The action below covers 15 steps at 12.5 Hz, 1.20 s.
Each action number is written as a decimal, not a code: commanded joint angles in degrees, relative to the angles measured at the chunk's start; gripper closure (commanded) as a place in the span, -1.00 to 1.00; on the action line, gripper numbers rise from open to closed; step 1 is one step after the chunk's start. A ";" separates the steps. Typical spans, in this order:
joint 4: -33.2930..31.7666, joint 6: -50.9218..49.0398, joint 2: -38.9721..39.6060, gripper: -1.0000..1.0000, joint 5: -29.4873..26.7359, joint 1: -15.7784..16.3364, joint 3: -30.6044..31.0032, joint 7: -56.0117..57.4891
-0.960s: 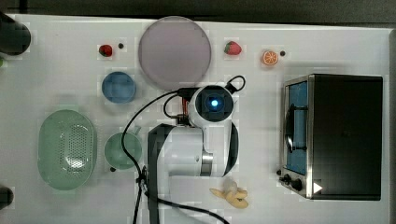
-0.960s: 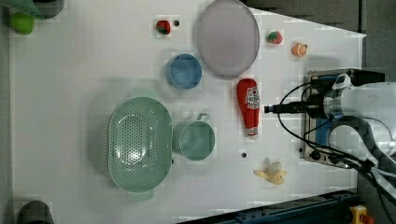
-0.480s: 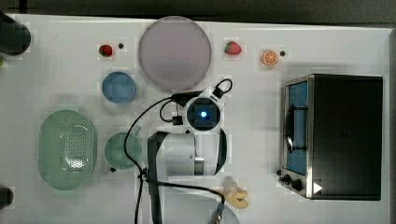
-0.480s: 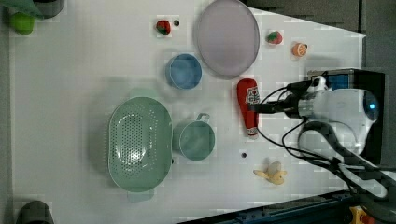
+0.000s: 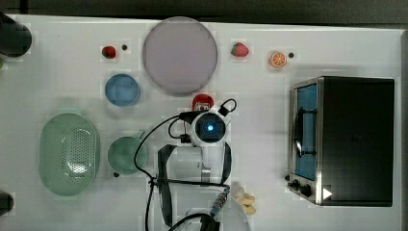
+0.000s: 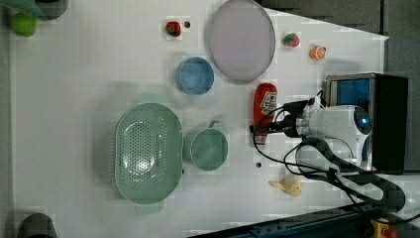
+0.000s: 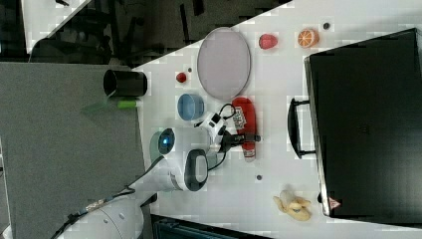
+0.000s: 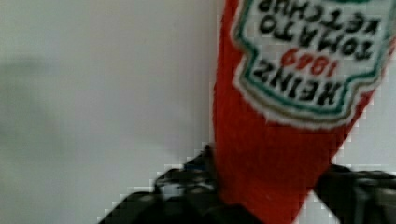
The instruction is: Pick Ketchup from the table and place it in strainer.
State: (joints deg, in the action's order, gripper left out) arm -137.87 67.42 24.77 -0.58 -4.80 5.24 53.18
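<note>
Compared with a second ago, the arm is now reaching down over the Ketchup (image 6: pixel 265 111), and the tool (image 6: pixel 261 130) is sitting around the bottle's narrow lower part near the cap. In the wrist view its two dark fingers (image 8: pixel 187 186) are standing on either side of the red body, partly closed against it, while the bottle is lying flat on the bench (image 6: pixel 74 99). The strainer (image 6: pixel 147 152) is resting well apart, toward the left view's left, beyond the green cup (image 6: pixel 208 148).

Arm covers most of the red ketchup squeeze bottle (image 5: pixel 202 101) in the top view; wrist view crops its label, cap out of frame.
</note>
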 commanded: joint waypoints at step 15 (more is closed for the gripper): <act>14.98 -39.84 -30.75 -0.16 -0.46 2.61 13.68 -18.80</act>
State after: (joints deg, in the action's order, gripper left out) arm -122.09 28.62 -7.76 -1.09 -3.87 16.93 41.88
